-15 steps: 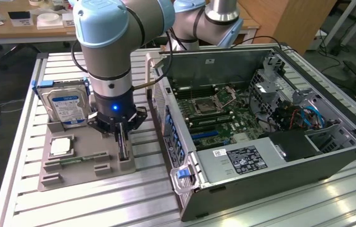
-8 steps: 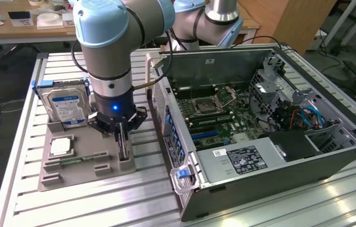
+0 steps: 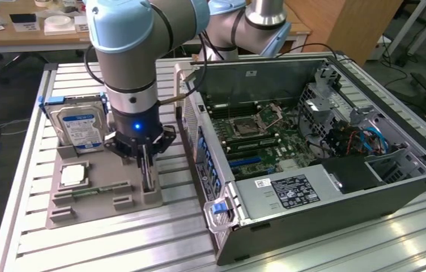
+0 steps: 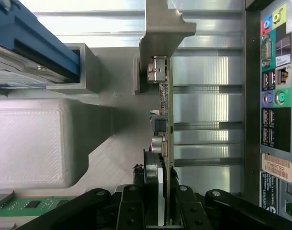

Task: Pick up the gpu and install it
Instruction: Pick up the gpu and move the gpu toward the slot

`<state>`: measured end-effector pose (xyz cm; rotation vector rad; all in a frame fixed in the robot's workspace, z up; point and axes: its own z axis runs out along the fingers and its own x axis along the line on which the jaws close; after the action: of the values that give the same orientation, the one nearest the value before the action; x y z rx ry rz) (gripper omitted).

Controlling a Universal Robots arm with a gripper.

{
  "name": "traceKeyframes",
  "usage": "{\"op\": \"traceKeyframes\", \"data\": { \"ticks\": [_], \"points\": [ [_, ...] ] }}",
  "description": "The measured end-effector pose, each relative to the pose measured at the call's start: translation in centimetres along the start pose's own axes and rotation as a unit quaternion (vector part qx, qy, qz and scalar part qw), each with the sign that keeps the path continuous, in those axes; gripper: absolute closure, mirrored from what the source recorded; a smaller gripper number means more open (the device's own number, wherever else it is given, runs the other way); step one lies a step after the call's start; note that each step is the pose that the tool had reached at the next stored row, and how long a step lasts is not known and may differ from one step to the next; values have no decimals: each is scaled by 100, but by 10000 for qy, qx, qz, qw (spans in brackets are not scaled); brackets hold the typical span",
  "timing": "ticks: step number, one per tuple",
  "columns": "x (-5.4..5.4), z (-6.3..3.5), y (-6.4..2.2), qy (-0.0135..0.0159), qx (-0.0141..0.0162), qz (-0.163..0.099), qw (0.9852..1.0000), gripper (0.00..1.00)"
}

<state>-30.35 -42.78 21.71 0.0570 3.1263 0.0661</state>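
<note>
Gripper (image 3: pixel 145 165) is down on the gpu (image 3: pixel 149 180), which stands on edge in a slot of the grey printed holder (image 3: pixel 92 212), on the side nearest the PC case (image 3: pixel 334 209). In the wrist view the card (image 4: pixel 166 120) shows sliver-thin, with the black fan (image 4: pixel 151 175) on one face and its silver bracket (image 4: pixel 162 28) at the far end. The black fingers (image 4: pixel 131 206) sit one on each face of the card, with the gripper (image 4: pixel 158 194) opening, so I'd call that letting go. From what I can see the card's lower edge is down in the slot, not lifted out.

The hard drive (image 3: pixel 79 127) with the blue-white label stands upright at the back of the holder, on the exterior view's left of the arm. A CPU (image 3: pixel 73 174) lies flat in front of it, and a green memory stick (image 3: pixel 92 192) sits in its groove just below that. The case lies open on its side on the slatted metal table (image 3: pixel 122 246), motherboard (image 3: pixel 255 136) facing up, and its rear port panel (image 4: pixel 275 96) runs along the edge of the wrist view.
</note>
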Motion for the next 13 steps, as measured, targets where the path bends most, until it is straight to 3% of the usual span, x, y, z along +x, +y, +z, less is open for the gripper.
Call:
{"op": "traceKeyframes", "data": {
  "ticks": [5,13],
  "points": [
    [0,-135,6,0,-20,0,10000,72],
    [4,-441,18,2,-51,0,10000,72]
  ]
}}
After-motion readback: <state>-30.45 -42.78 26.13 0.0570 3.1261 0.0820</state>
